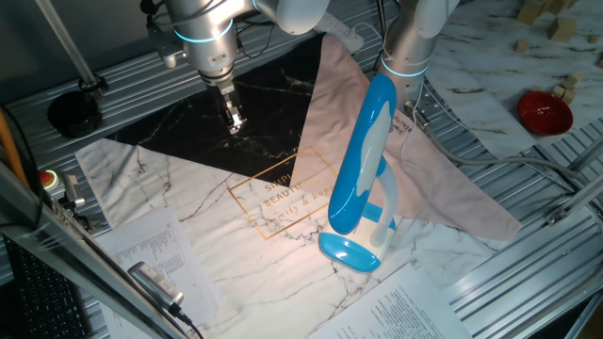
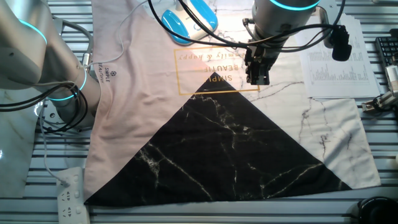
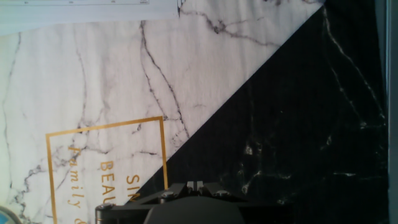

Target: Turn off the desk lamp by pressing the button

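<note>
- The desk lamp [image 1: 366,155] stands right of centre in one fixed view, on the marble-print mat [image 1: 217,235] that covers the worktop [image 1: 528,273]. In the other fixed view its blue and white parts show, at the top edge.
- Its long, flat head runs from upper right to lower left of the frame, tilted steeply, with the low end near the oval blue base [image 1: 349,252]. A bright patch on the mat beside the base suggests that the lamp is lit.
- The claw [image 1: 235,121] hangs over the black triangle of the mat, upper left of centre, well apart from the lamp. In the hand view its fingertips meet, so it is clenched on nothing.
- Risk: no view shows the button, so a press could land on plain plastic.
- Risk: the base is small and the head tall; a sideways push could tip the lamp.
</note>
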